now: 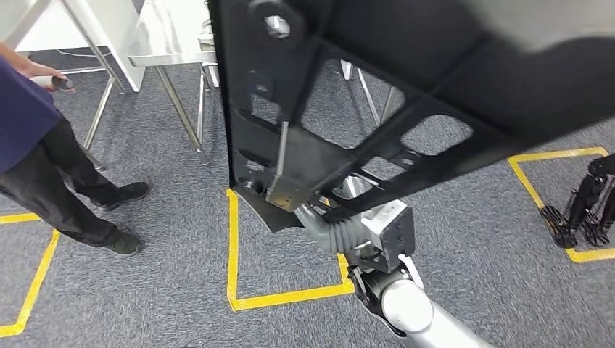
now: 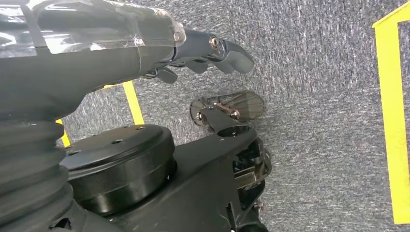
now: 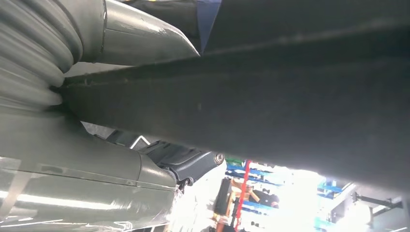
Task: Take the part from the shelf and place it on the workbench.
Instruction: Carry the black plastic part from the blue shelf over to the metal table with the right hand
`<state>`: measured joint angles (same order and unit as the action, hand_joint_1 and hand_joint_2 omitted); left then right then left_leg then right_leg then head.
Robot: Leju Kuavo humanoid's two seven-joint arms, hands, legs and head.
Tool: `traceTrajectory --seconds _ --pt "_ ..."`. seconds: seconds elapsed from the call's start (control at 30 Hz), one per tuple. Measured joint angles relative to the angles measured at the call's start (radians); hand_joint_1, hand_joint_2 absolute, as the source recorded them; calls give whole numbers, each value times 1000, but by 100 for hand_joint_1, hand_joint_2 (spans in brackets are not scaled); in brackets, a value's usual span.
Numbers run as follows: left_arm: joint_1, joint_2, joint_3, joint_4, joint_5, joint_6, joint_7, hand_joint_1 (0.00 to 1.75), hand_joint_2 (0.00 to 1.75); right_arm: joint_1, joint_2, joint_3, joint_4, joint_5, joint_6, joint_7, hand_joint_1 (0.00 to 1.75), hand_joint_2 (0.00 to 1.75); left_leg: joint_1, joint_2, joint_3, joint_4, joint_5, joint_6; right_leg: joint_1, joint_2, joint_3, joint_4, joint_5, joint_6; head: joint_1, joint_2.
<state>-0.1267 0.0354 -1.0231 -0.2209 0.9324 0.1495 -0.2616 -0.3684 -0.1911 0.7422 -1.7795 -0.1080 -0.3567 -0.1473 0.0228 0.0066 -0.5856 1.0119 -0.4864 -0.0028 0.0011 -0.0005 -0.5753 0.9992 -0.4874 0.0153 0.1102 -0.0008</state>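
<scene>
The part [image 1: 500,87] is a large black frame panel with several cutouts, held up close in front of my head view. My right hand [image 1: 319,221] grips its lower edge from beneath, with the silver arm rising from the bottom of the picture. In the right wrist view the panel's dark edge [image 3: 270,101] runs between the grey thumb and the dark fingers [image 3: 193,164]. My left hand [image 2: 145,43] hangs over the carpet, holding nothing, its fingers [image 2: 227,53] loosely extended. The steel workbench [image 1: 170,40] stands at the back left, partly hidden by the panel.
A person [image 1: 43,159] in a dark blue top and black trousers stands at the left, holding a small light grey object with a dark end. Yellow tape lines [image 1: 232,246] mark boxes on the grey carpet. A black folded stand [image 1: 587,210] sits at the right edge.
</scene>
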Motion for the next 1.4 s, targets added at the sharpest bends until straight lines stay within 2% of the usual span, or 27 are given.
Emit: traceTrajectory --seconds 0.1,0.17,0.33,0.53,0.6,0.7,0.77,0.8,0.87,0.9,0.93,0.97,1.03,1.07,1.1,1.13,1.2,1.23,1.27,1.33,1.37,1.4 --pt "0 -2 0 0 1 0 -1 0 175 1 0 0 10 1 -8 0 175 175 1 -1 2 -1 -1 -15 0 -1 0 3 -2 -4 -16 0" --pt "0 -3 0 0 3 0 -3 0 175 5 2 -1 16 11 -38 -5 175 175 1 -1 2 -2 -1 -20 0 -1 0 4 -4 -6 -24 0" --pt "0 -8 0 0 11 0 -8 0 175 18 14 -3 30 49 -118 -18 175 175 -4 -3 2 -2 -2 -20 -4 -1 1 3 -4 -5 -33 0" --pt "0 -13 0 0 16 -7 -16 0 175 8 12 4 53 56 -52 76 175 175 -10 -2 2 -1 -4 -18 -10 -1 1 3 -5 -3 -36 0" --pt "0 -14 0 0 16 -12 -17 0 175 0 11 8 62 56 -35 90 175 175 -13 -3 0 3 -6 -9 -14 -2 2 -1 -3 4 -37 0" --pt "0 -14 0 0 16 -18 -21 0 175 -6 11 14 73 56 -27 100 175 175 -14 -3 10 -14 -12 17 -17 -4 5 7 14 24 -45 0" --pt "1 -17 0 0 17 -21 -22 0 175 -11 11 18 79 57 -26 106 175 175 -10 -4 35 -35 -12 27 -17 -3 -1 34 10 33 -44 0" --pt "1 -19 0 0 17 -23 -23 0 175 -14 11 19 81 58 -26 108 175 175 -8 -4 46 -41 -12 29 -18 -1 -17 69 -10 35 -41 0" --pt "2 -22 0 0 18 -23 -23 0 175 -17 11 23 84 60 -24 113 175 175 -6 -3 58 -43 -16 27 -20 1 -76 175 -59 43 -35 0" --pt "3 -23 0 0 19 -24 -23 0 175 -16 10 26 86 60 -24 115 175 175 -6 -3 63 -43 -20 24 -22 1 -108 223 -74 48 -33 0" --pt "6 -25 0 0 19 -24 -22 0 175 -14 10 28 89 61 -24 117 175 175 -4 -3 70 -43 -27 20 -24 1 -128 243 -72 53 -31 0" --pt "8 -26 0 0 20 -24 -22 0 175 -13 9 30 92 62 -24 118 175 175 -2 -3 79 -43 -34 16 -26 0 -131 230 -50 56 -29 0" --pt "11 -27 0 0 23 -24 -21 0 175 -12 8 32 98 64 -24 118 175 175 4 -3 102 -43 -53 3 -32 0 -95 123 26 59 -26 0" --pt "11 -27 0 1 24 -24 -21 0 175 -13 7 33 101 64 -24 118 175 175 6 -3 112 -42 -62 -5 -32 -1 -75 68 47 59 -24 0" --pt "10 -27 0 1 25 -24 -20 0 175 -13 7 34 103 64 -23 118 175 175 7 -3 118 -42 -71 -13 -30 -2 -59 29 53 52 -21 0" --pt "10 -27 0 1 26 -24 -20 0 175 -12 6 35 106 64 -23 118 175 175 7 -2 124 -43 -78 -22 -27 -3 -51 11 47 40 -21 0" --pt "9 -27 0 1 27 -25 -19 0 175 -13 6 38 109 64 -23 119 175 175 7 -1 131 -35 -81 -36 -22 -3 -42 7 26 11 -25 0" --pt "7 -27 0 1 27 -25 -18 0 175 -13 7 39 110 65 -24 118 175 175 8 -1 123 -11 -73 -40 -23 -2 -32 4 20 2 -29 0" --pt "6 -27 0 1 27 -26 -19 0 175 -14 8 39 111 65 -24 118 175 175 9 -2 97 35 -59 -43 -23 -3 -19 0 11 -7 -35 0" --pt "4 -27 0 1 28 -27 -18 0 175 -15 10 41 113 65 -23 118 175 175 9 -5 5 170 -51 -47 -24 -4 13 -11 -9 -18 -46 0" --pt "6 -27 0 1 29 -27 -18 0 175 -15 11 42 115 65 -23 118 175 175 9 -5 -47 229 -71 -47 -23 -4 31 -16 -21 -22 -52 0" --pt "9 -27 0 1 30 -28 -18 0 175 -15 12 44 118 65 -22 118 175 175 8 -6 -92 265 -105 -46 -23 -2 51 -20 -34 -23 -55 0"
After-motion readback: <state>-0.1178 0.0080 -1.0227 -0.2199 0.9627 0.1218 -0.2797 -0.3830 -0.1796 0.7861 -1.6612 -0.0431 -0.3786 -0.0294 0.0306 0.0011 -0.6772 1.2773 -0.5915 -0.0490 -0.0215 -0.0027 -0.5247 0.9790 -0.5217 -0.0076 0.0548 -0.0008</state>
